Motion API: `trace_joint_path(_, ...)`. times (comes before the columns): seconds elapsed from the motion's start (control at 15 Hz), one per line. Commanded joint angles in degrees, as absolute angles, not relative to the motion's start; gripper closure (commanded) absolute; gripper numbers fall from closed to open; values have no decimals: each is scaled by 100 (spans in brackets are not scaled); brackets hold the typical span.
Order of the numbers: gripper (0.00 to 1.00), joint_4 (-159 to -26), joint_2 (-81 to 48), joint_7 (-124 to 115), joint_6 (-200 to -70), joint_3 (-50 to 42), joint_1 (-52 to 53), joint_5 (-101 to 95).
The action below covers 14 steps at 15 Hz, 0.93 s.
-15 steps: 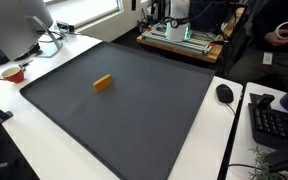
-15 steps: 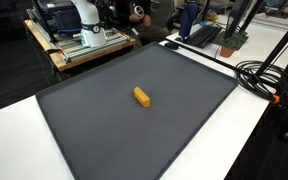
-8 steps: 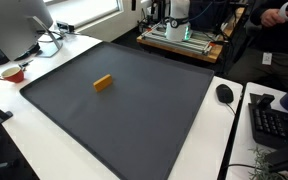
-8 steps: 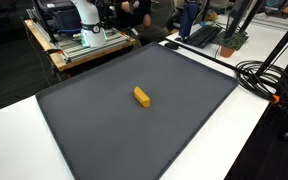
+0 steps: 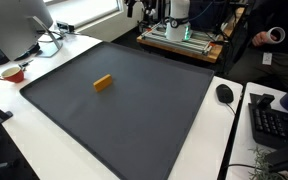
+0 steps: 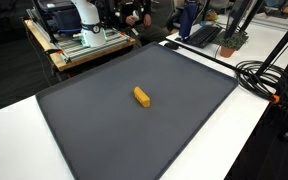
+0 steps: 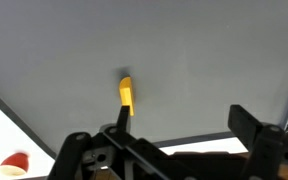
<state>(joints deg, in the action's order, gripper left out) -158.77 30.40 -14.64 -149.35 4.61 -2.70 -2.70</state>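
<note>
A small orange block [image 5: 103, 83] lies on a large dark grey mat [image 5: 144, 120], apart from everything else. It also shows in the other exterior view [image 6: 142, 97] on the mat [image 6: 124, 135]. In the wrist view the block [image 7: 126, 92] lies far below on the mat, just above my left finger in the picture. My gripper [image 7: 184, 130] is open and empty, high above the mat, its two black fingers wide apart. The gripper does not show clearly in either exterior view; only the arm's white base [image 6: 84, 15] stands behind the table.
A red mug [image 5: 13, 73] and a monitor [image 5: 19, 25] stand on the white table beside the mat. A mouse [image 5: 224, 93] and keyboard [image 5: 274, 125] lie on the opposite side. Black cables [image 6: 269, 80] run along one edge. A person's hand [image 5: 269, 37] is in the background.
The block and mat have not moved. My gripper has moved a little sideways and turned, and the person in the background has shifted, a hand moving near the table's far corner.
</note>
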Motion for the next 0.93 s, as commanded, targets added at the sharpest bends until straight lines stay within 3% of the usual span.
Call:
trace_joint_path(0.0,0,-15872,2290,-2512,-16003,1106,-914,-635)
trace_joint_path(0.07,0,-15871,2128,-2817,-16069,1401,-1247,-978)
trace_joint_path(0.13,0,-15872,2456,-2224,-15748,966,-771,-552)
trace_joint_path(0.47,0,-15831,2336,-2280,-15806,1019,-837,-618)
trace_joint_path(0.87,0,-15653,418,-1820,-18048,702,-1117,-854)
